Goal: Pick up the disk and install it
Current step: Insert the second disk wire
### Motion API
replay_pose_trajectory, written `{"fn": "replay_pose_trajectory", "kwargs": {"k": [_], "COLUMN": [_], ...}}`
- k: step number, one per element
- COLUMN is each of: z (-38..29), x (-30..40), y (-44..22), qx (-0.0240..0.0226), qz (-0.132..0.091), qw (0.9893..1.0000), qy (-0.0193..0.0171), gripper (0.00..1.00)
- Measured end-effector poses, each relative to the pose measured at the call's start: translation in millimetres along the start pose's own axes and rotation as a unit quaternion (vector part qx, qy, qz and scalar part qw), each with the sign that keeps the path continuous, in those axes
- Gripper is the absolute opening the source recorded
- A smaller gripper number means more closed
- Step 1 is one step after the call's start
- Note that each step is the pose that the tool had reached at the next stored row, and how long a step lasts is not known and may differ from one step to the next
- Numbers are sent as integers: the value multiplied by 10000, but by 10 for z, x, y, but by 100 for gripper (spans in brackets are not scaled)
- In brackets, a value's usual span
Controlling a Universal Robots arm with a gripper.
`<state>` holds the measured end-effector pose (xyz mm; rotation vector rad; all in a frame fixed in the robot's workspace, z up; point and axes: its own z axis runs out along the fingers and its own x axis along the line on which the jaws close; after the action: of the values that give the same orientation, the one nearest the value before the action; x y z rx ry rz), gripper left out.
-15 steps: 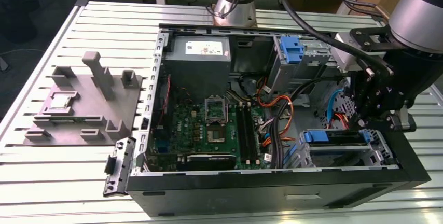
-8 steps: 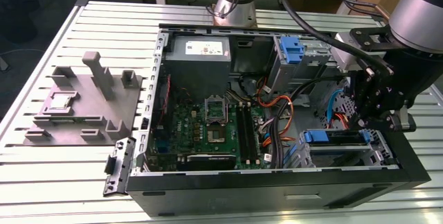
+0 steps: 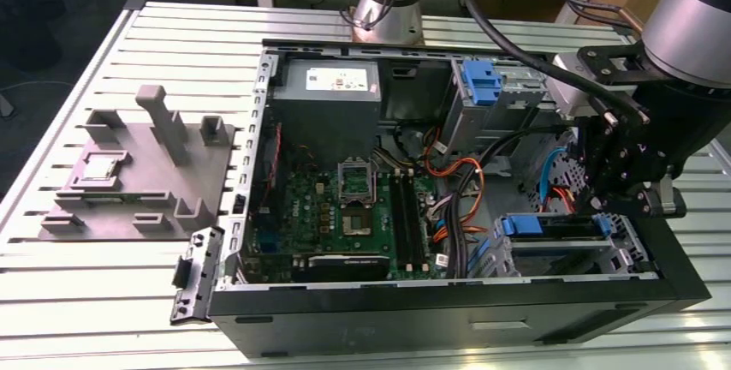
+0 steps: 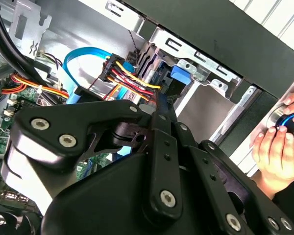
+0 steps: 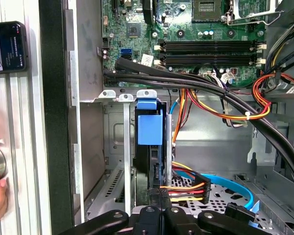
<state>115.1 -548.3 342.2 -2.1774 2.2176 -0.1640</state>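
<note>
Exterior view: open black computer case [image 3: 457,314] lies on its side on the slatted metal desk [image 3: 103,301]. The black pincer [image 3: 622,203] hangs over the drive cage at the case's corner on the exterior view's right. A flat black disk with blue plastic carrier frame [image 3: 560,226] sits in that cage. A grey plastic stand with upright posts [image 3: 143,173] rests on the desk, well apart, at the exterior view's left.

Second wrist view: the pincer's black linkage [image 4: 152,161] crowds the foreground, aimed at the metal drive cage [image 4: 201,68] and a bundle of red, yellow and black wires [image 4: 130,78]. It is shut. A person's hand [image 4: 277,147] rests on a round knob outside the case.

First wrist view: the disk [image 5: 149,147] stands edge-on in a cage slot, blue tab outward, wire plug near its lower end. It looks largely inserted; whether it is fully seated I cannot say.
</note>
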Motion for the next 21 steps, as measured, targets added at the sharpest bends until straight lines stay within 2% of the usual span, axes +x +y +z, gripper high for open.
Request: {"fn": "replay_pose_trajectory", "kwargs": {"k": [4,5,6,7,14,17,21], "z": [0,0,1,1,-1,-37,-134], "x": [0,0,2,1,1,3,6], "y": [0,-1,-2,-2,-2,-5,-14], "qx": [-3,-33,-90,-127,-133,-132,-133], "qz": [0,-3,-6,-7,-7,-7,-7], "qw": [10000,10000,10000,9999,9999,9999,9999], "qy": [-1,-1,-1,-3,-2,-2,-3], "gripper": [10,10,10,10,10,10,10]}}
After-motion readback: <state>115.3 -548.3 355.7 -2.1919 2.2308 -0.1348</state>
